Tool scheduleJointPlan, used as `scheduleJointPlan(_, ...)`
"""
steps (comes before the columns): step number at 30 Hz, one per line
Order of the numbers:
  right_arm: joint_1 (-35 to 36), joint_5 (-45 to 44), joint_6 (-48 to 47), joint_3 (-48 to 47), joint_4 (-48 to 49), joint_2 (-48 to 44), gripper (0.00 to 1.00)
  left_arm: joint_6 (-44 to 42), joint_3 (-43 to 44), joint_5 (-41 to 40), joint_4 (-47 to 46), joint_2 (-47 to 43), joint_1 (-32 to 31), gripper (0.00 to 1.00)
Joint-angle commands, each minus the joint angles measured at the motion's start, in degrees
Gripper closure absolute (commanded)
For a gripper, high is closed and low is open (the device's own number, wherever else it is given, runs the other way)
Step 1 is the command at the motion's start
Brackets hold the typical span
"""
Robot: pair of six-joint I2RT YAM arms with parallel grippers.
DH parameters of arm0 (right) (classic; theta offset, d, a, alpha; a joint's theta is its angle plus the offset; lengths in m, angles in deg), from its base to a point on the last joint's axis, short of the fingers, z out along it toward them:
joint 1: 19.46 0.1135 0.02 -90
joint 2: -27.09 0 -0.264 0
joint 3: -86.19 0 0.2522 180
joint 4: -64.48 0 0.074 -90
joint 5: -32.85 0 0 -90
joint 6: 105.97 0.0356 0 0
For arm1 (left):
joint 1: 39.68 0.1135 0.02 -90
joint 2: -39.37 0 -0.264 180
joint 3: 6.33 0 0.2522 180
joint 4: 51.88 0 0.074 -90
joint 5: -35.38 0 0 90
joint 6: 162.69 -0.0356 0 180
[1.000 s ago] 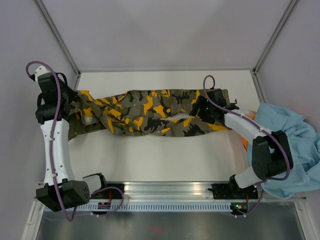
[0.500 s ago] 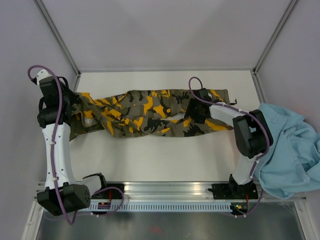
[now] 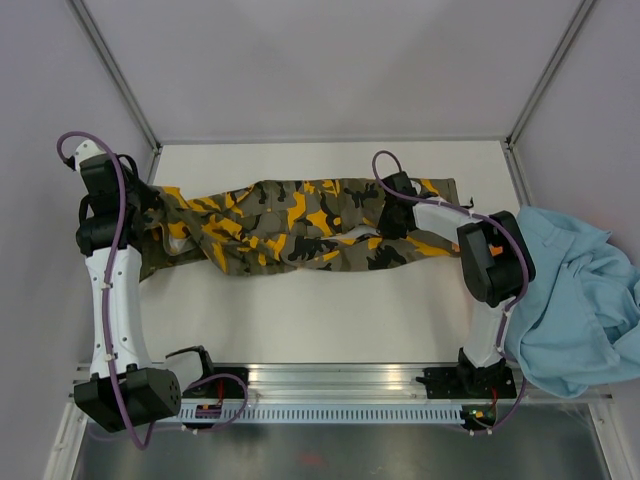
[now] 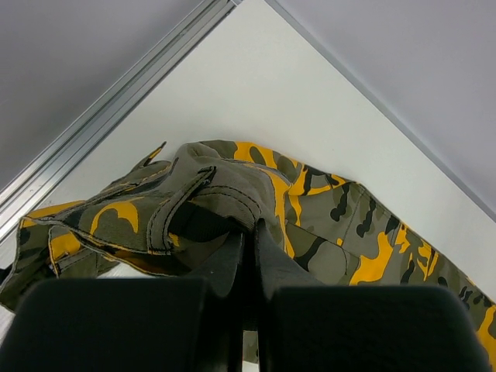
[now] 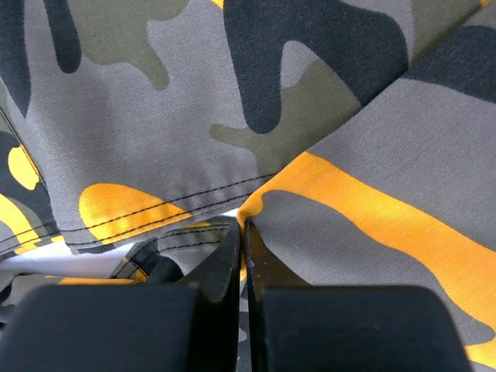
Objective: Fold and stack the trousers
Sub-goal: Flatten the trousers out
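The trousers (image 3: pixel 290 225) lie stretched from left to right across the far half of the white table (image 3: pixel 320 320), rumpled and twisted along their length; one end reaches the far left corner region and the other ends near the far right, close to the frame post. The left gripper (image 3: pixel 150 208) sits at the left end of the garment; in the left wrist view its fingers (image 4: pixel 232 263) are pressed narrow together on a raised fold of the trousers (image 4: pixel 232 186), a stitched band of cloth bunched up just above the tips of the left gripper (image 4: pixel 249 240); the cloth there is lifted off the table while the rest trails away to the right. The right gripper (image 3: pixel 388 226) rests on the right part of the trousers, its arm bent back towards its base at the near edge; in the right wrist view the right gripper (image 5: pixel 242 232) has its fingers (image 5: pixel 221 263) closed tight, nipping the hemmed edge where two layers of the trousers (image 5: pixel 194 116) overlap; a sliver of white table shows beneath that hem. A plain light-blue garment (image 3: pixel 580 290) lies heaped at the right edge of the table, apart from the trousers and just beside the right arm's elbow.
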State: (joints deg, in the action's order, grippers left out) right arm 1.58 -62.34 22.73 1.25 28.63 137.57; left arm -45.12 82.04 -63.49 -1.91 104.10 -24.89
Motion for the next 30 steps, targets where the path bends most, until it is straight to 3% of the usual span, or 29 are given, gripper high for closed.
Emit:
scheduleJointPlan(1,0.14,-3.24,-1.52,1.48,-3.31,0.01,1.00,-0.06,0.54,-0.28,-3.69,-1.62,0.33,0.98)
scheduleJointPlan(8,0.23,-6.05,-3.63,1.49,-6.47,-11.23,1.00,-2.17,5.19,1.74,-1.58,-1.18,0.33,0.98)
scheduleJointPlan(14,0.15,-10.80,-6.53,-5.97,-7.27,-26.16,1.00,-5.07,14.68,4.29,2.64,-1.45,0.33,0.98)
scheduleJointPlan(20,0.14,-17.92,-10.39,-12.66,-5.69,-35.31,1.00,-4.72,21.10,4.21,6.33,-2.41,0.33,0.98)
scheduleJointPlan(25,0.14,-22.40,-14.69,-16.79,-5.94,-37.88,1.00,-5.86,22.94,-0.62,8.08,-6.36,0.33,0.98)
scheduleJointPlan(30,0.06,-23.55,-16.55,-25.49,-9.11,-36.74,1.00,-6.65,31.90,-6.95,12.39,-7.16,0.33,0.98)
